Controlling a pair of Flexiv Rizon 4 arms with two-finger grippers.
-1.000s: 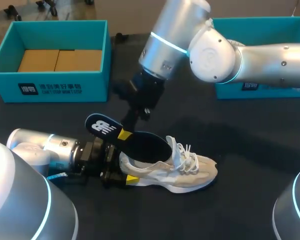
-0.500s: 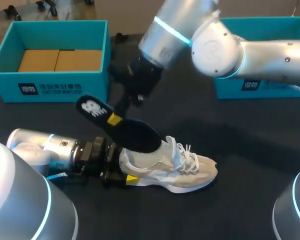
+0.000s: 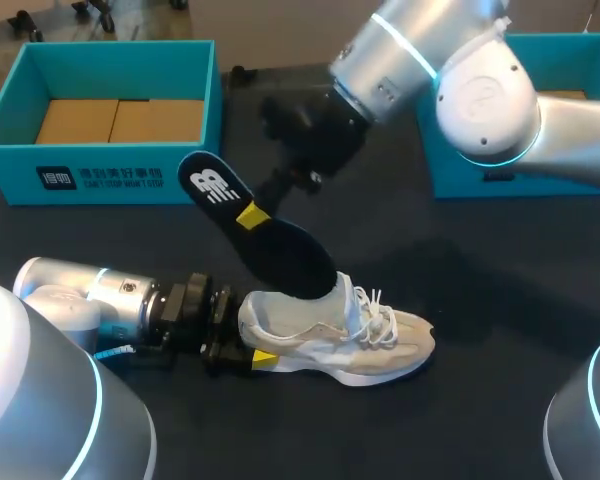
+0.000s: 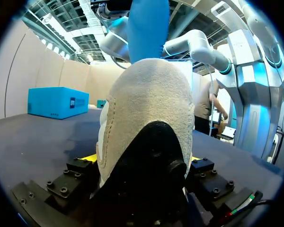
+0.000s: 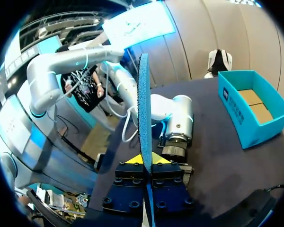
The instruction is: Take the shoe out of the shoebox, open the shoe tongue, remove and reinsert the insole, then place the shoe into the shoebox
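Note:
A beige sneaker point(image 3: 355, 335) lies upright on the black table, toe pointing right. My left gripper point(image 3: 243, 341) holds its heel from the left, one finger on each side. In the left wrist view the heel point(image 4: 149, 109) fills the gap of that gripper point(image 4: 139, 163). My right gripper point(image 3: 252, 214) is shut on a black insole point(image 3: 280, 250) with a white logo. The insole slants down, its toe end at the shoe's opening. In the right wrist view the insole point(image 5: 144, 109) stands edge-on, blue underneath, between the fingers of the right gripper point(image 5: 146, 163).
A teal shoebox point(image 3: 100, 175) with brown cardboard inside stands at the back left. A second teal box point(image 3: 540, 45) at the back right is partly hidden behind my right arm. My left arm lies low along the table's front left.
My right arm has swung right and up, lifting the insole's heel end and tilting it steeper. Its toe end stays at the shoe's opening. Left gripper and shoe have not moved.

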